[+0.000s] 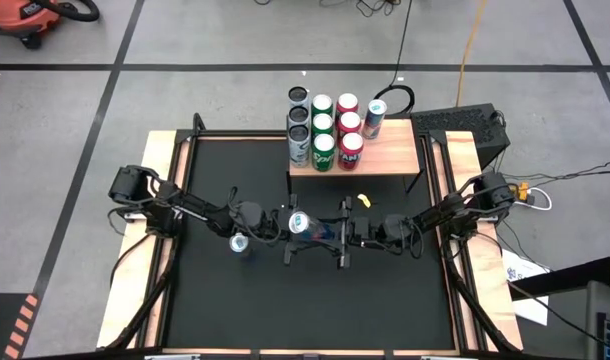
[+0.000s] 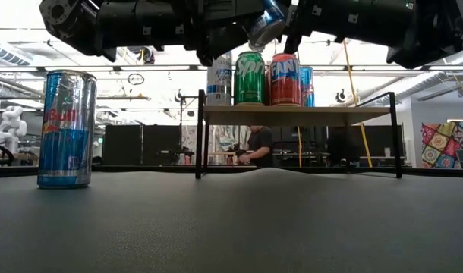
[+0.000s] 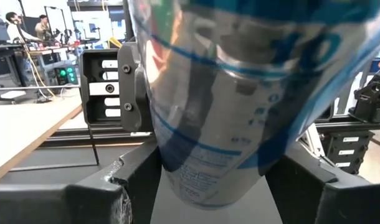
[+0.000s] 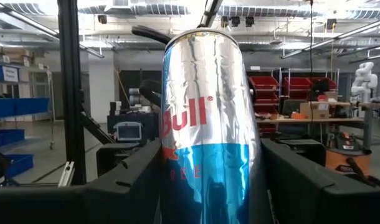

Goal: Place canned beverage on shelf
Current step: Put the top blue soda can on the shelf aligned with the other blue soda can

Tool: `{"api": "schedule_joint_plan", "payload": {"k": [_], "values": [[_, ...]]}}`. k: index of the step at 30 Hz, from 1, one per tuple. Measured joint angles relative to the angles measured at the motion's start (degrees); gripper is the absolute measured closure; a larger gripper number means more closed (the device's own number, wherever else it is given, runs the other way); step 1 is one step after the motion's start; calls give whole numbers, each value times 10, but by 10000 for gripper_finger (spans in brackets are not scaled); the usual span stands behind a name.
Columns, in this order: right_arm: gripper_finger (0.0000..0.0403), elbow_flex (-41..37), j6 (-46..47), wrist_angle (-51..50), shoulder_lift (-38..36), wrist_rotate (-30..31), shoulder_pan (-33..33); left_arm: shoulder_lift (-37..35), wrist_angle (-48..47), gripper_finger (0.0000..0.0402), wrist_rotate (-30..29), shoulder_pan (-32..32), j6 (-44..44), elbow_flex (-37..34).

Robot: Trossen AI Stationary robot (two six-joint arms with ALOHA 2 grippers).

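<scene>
Centre frame, above the table (image 1: 205, 310): right hand (image 1: 330, 232) and left hand (image 1: 285, 226) both clamp one can (image 1: 301, 222), slick, dent-prone thin wall — grip mid-body; shelf (image 1: 385, 158) upper centre.

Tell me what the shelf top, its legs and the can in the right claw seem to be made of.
Shelf top: light wood, matte, faint grain, possibly laminate. Shelf legs: thin black rods, probably painted metal. Red Bull can in the right claw: thin metal, likely aluminium, its glossy silver-and-blue skin mirroring the ceiling lights.
</scene>
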Motion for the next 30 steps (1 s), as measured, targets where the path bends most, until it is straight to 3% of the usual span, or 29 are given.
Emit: {"api": "schedule_joint_plan", "payload": {"k": [8, 18, 26, 30], "values": [[175, 0, 18, -19, 0, 23, 1, 0, -23, 153, -5, 0, -2, -1], [100, 0, 46, -89, -10, 47, 0, 1, -74, 153, -17, 3, -4, -2], [133, 0, 99, -248, -56, 37, -16, 0, -186, 153, -24, 4, -6, -1], [139, 0, 109, -267, -55, 35, -19, 0, -217, 153, -15, 4, -5, -1]]}}
